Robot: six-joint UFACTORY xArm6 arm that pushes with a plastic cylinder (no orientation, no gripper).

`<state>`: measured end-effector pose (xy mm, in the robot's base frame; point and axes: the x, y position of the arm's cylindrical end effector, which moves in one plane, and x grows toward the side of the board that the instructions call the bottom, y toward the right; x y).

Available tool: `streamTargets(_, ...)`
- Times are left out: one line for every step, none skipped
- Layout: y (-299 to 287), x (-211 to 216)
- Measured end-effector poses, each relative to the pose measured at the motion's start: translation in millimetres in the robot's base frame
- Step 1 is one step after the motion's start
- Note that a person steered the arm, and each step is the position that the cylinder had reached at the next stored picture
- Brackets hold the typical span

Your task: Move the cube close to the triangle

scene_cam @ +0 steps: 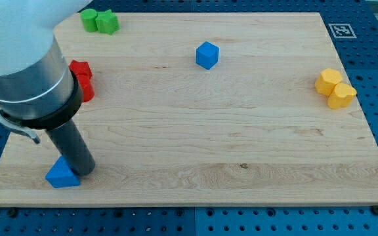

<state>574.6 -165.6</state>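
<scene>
While my tip [84, 170] touches the blue triangle [62, 174], rod upright, blue cube [207, 55] well apart, no jaws.

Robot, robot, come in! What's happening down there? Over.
My tip down by the blue triangle, bottom left. Blue cube far off, near the top middle, untouched. Nothing between them on the board. Over.

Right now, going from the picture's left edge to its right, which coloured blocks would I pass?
Blue triangle with my tip beside it, red blocks, green blocks, blue cube, yellow blocks.
</scene>
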Motion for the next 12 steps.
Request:
streamTargets(-6.7, 0.0)
streamTargets(-20.0, 0.0)
streamTargets(-29.9, 0.0)
streamTargets(-1.6, -1.5)
streamTargets(70.8, -3.7)
streamTargets(131.4, -11.4)
streamTargets(167.9, -41.1)
streamTargets(184.8, -78.4)
streamTargets(214.2, -119.5)
streamTargets(245.2, -160.0)
streamTargets(267.6, -201.2)
streamTargets(272.8, -240.3)
